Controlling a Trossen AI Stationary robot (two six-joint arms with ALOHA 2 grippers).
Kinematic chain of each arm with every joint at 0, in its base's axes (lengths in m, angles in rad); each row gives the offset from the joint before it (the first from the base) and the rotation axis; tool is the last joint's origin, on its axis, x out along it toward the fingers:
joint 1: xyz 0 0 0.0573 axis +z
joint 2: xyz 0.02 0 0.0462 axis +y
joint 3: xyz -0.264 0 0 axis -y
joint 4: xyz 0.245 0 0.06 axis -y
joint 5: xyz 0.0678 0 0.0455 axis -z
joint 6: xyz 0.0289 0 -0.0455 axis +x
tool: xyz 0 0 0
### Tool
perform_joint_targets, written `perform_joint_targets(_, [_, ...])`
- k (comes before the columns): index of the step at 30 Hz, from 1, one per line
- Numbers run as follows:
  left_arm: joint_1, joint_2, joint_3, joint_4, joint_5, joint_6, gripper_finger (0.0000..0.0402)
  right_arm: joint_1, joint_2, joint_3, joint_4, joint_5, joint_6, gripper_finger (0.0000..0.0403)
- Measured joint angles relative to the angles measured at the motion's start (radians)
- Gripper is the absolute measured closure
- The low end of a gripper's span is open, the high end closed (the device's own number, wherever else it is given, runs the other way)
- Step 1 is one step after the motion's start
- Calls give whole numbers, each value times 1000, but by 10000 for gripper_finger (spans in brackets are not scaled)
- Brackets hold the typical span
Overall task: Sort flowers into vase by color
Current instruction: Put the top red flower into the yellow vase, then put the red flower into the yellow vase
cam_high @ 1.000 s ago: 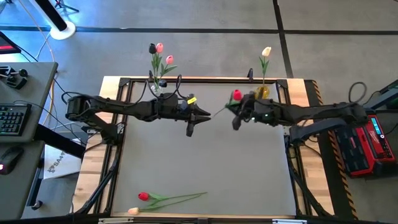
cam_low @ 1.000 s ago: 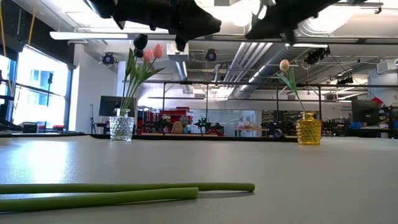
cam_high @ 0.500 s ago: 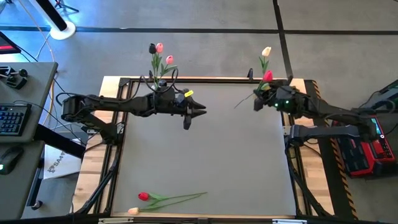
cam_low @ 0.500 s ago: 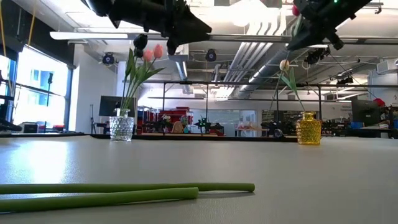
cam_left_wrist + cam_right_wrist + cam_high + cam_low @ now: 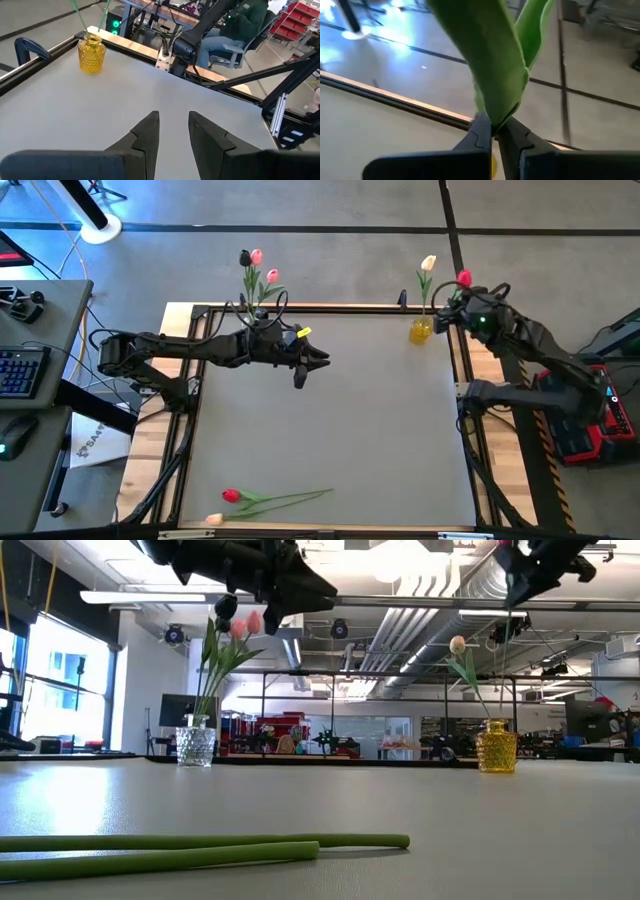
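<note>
A red flower (image 5: pixel 464 278) with a thin green stem and a long smooth leaf (image 5: pixel 495 65) is held tight by the right gripper (image 5: pixel 492 131), up above the bumpy yellow glass vase (image 5: pixel 421 330) at the far right corner of the grey tabletop (image 5: pixel 330 420). One cream flower (image 5: pixel 428 264) is stood in that vase. The left gripper (image 5: pixel 172 125) is kept a little open and empty over the tabletop. Pink flowers (image 5: pixel 262 268) are stood in the clear vase (image 5: pixel 196 746). Two flowers (image 5: pixel 265 499) are laid flat near the front edge
</note>
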Motion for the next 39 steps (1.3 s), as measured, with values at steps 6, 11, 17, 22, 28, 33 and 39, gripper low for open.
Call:
perform_joint_targets(6, [0,0,0,0,1,0,307,-113,36,-52,92,-104,-34,403])
perform_joint_targets(11, [0,-9,0,-18,2,-5,307,-160,88,-76,125,-168,-23,403])
perform_joint_targets(17, [0,-126,0,-178,-101,-35,307,-180,131,-76,61,-220,34,382])
perform_joint_targets(22, [0,-241,0,-368,-181,-48,307,-194,136,-76,38,-218,43,302])
perform_joint_targets(28, [-2,-306,1,-487,-202,-87,307,-193,136,-42,48,-232,57,193])
perform_joint_targets(33, [-31,-355,0,-584,-181,-128,307,-190,121,30,60,-290,88,147])
perform_joint_targets(39, [-74,-373,0,-716,-164,-168,307,-180,81,52,112,-164,30,142])
